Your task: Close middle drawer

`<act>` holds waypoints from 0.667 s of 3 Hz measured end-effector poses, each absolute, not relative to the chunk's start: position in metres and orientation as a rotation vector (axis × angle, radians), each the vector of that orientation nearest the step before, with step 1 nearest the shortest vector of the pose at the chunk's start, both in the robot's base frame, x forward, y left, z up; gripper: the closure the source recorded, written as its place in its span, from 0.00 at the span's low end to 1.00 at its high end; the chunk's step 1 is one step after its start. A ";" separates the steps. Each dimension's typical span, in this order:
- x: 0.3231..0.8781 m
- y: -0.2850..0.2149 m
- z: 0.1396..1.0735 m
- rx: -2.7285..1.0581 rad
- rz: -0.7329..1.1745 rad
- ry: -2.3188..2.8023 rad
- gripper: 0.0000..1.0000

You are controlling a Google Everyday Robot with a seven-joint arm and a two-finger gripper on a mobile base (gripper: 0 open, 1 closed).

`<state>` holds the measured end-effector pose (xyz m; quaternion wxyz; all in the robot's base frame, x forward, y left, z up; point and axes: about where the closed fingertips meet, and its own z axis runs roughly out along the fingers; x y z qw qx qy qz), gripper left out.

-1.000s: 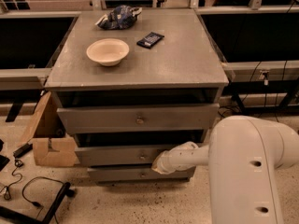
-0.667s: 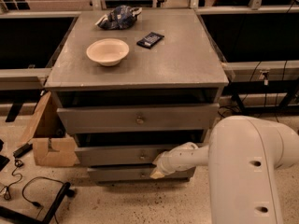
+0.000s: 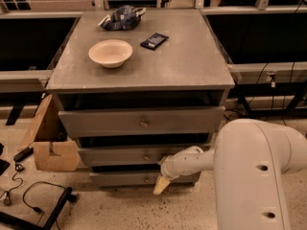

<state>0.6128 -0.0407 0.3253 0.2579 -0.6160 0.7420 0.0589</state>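
One tool (image 3: 162,183), low before the bench's (image 3: 192,66) front edge, just under the middle drawer (image 3: 115,155), second of three, slightly out; fingers apart. One bowl (image 3: 110,52) near left edge, one dark packet (image 3: 154,40), one crumpled bag (image 3: 122,17) at far edge, print unreadable.

Cabinet top (image 3: 192,61) holds bowl (image 3: 110,52), bag (image 3: 122,17), packet (image 3: 154,40); hand (image 3: 161,186) below.

End effector (image 3: 161,186) below middle drawer (image 3: 115,156), right of knob (image 3: 146,157), perhaps touching bottom drawer (image 3: 120,178) front.
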 end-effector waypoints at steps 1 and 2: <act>0.611 -0.041 0.325 -1.670 0.160 2.012 0.27; 0.610 -0.041 0.325 -1.671 0.160 2.012 0.50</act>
